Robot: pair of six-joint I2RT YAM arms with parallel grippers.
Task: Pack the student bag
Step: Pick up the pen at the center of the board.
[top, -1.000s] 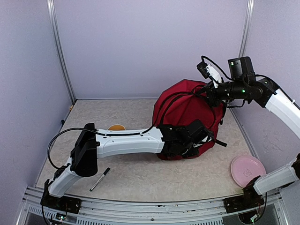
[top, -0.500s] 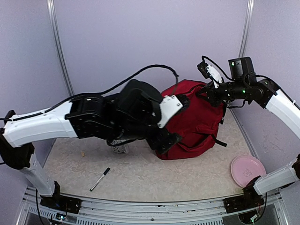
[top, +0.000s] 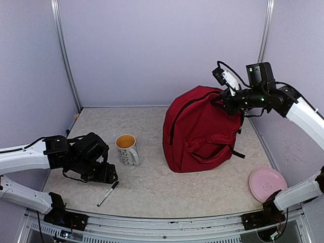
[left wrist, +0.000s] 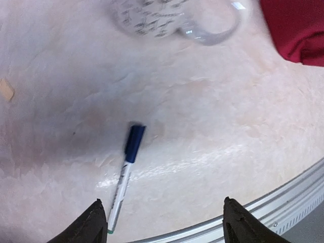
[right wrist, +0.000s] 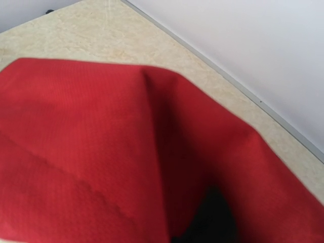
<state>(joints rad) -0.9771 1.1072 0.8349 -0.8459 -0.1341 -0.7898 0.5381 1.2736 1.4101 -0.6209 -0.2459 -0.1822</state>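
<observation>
The student bag [top: 200, 131], a large dark red backpack with black straps, was seen standing upright on the table [top: 152, 187], toward its right rear part. Its top corner was drawn up to a peak, and there the right tool [top: 218, 99] was found, brought together on the fabric. In the right wrist view the frame was filled with red cloth rising into a fold, with a dark patch at the lower edge; the fingers themselves could not be made out there. The bag's base was set on the table, with a black strap trailing out at its right side.

Just left of the bag, and apart from it, a white printed mug [top: 126, 149] with an orange-yellow interior was placed upright, its handle turned toward the bag. A pink plate [top: 267, 183] lay flat near the front right corner, well apart from the bag's base.

The left tool [top: 109, 174] was held low over the front left of the table, well apart from the bag, with the mug between the two. Its fingertips [left wrist: 96, 225] were spread apart, with nothing clamped between them. A pen [top: 108, 193] with a dark blue cap lay on the table just below it, its barrel end near the left fingertip. The tool was not touching the table.
</observation>
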